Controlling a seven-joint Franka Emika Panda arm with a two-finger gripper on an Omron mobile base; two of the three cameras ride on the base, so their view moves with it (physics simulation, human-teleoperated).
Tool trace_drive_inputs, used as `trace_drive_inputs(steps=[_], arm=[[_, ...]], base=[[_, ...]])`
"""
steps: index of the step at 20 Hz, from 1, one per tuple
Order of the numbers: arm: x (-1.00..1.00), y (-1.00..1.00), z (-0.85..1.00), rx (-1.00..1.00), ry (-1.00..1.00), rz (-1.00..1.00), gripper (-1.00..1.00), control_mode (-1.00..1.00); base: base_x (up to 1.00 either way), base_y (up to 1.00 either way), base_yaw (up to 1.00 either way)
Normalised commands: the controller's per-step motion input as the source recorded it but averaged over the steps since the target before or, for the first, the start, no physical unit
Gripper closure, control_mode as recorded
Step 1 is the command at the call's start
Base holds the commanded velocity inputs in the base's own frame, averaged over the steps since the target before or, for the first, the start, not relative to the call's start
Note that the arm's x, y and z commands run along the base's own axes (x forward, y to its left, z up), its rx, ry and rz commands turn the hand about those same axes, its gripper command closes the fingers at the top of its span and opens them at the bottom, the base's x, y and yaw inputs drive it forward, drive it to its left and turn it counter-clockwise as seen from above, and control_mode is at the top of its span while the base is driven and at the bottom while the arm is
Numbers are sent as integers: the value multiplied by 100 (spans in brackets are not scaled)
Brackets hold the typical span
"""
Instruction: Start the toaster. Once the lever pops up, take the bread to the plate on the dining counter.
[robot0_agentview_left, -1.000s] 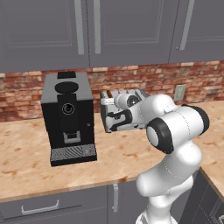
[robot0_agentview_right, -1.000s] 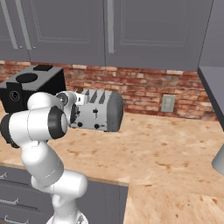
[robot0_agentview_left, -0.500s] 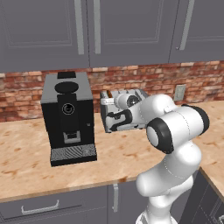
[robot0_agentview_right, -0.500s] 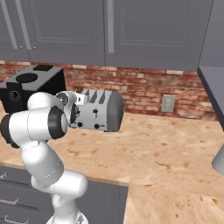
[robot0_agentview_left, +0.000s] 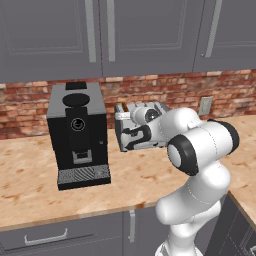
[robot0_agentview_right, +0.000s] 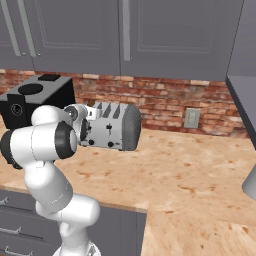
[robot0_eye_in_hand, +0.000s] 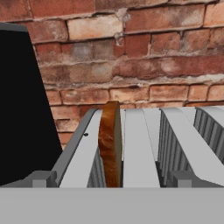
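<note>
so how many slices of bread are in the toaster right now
1. A thin tan slice of bread with brown crust stands upright in the slot of the boxy silver-grey metal toaster nearest the tall black coffee machine. The next slot looks empty; others may be hidden.

A black coffee machine (robot0_agentview_left: 78, 131) stands upright on the long wooden counter (robot0_agentview_left: 30, 180), close to the red brick wall (robot0_agentview_left: 165, 90), and it has a round dial on its front and a ribbed drip tray at its foot. Above the wall hang grey upper cabinets (robot0_agentview_left: 50, 35) with thin vertical handles, and under the counter there are grey drawers (robot0_agentview_left: 45, 237) with a curved handle. A pale wall socket (robot0_agentview_right: 191, 118) is set in the bricks to the right, and a grey rounded object (robot0_agentview_right: 250, 185), cut off by the picture edge, rests on the counter at the far right.
</note>
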Motion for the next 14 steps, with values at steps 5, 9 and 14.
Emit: trace_drive_inputs(steps=[5, 9, 14], arm=[[0, 0, 0, 0, 0, 0, -100, -100], [0, 0, 0, 0, 0, 0, -100, -100], [0, 0, 0, 0, 0, 0, -100, -100]], base=[[0, 0, 0], [0, 0, 0], [0, 0, 0]])
